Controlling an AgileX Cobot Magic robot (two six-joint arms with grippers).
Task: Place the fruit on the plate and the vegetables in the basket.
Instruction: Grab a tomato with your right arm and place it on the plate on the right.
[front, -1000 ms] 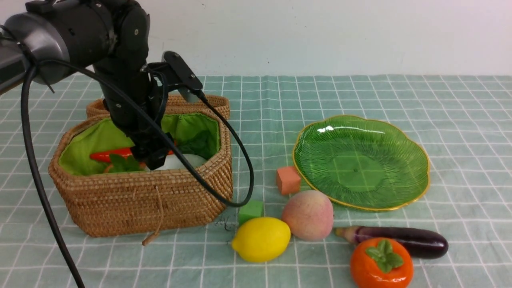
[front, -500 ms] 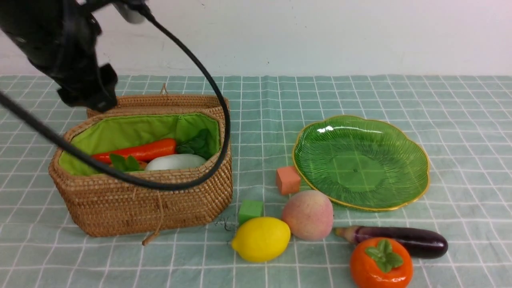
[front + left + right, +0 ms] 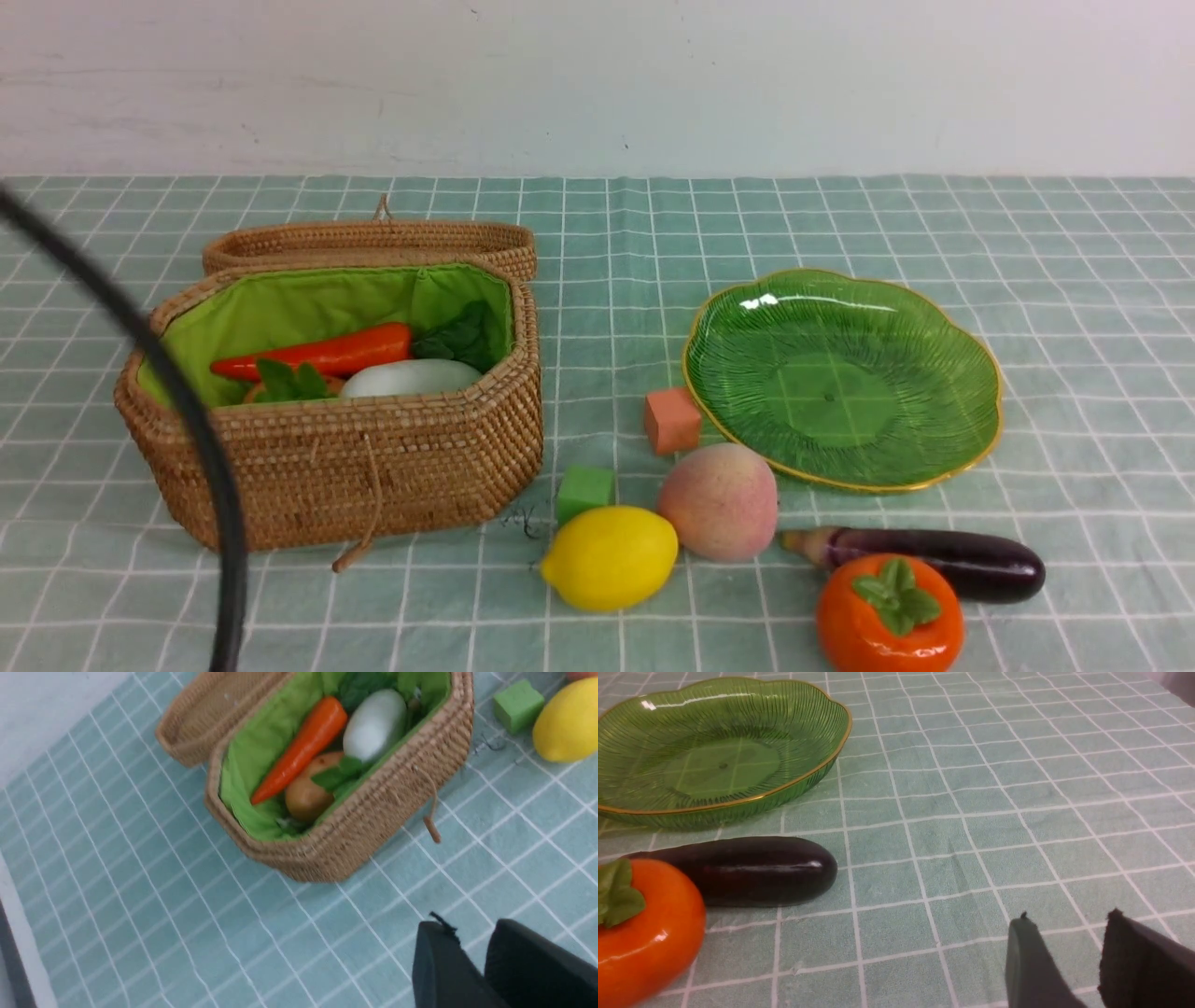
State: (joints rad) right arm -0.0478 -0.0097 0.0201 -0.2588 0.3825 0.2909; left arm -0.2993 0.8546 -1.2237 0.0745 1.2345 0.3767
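At frame left, the basket holds the carrot, radish and brown oval. Lemon and peach lie at lower centre, the bare plate is right of them, and eggplant and persimmon sit at lower right. The left gripper and right gripper are slightly parted, holding nothing. The eggplant looks stiff, light and slick, so pinch it across mid-body.

black cable, matte black tool fingers
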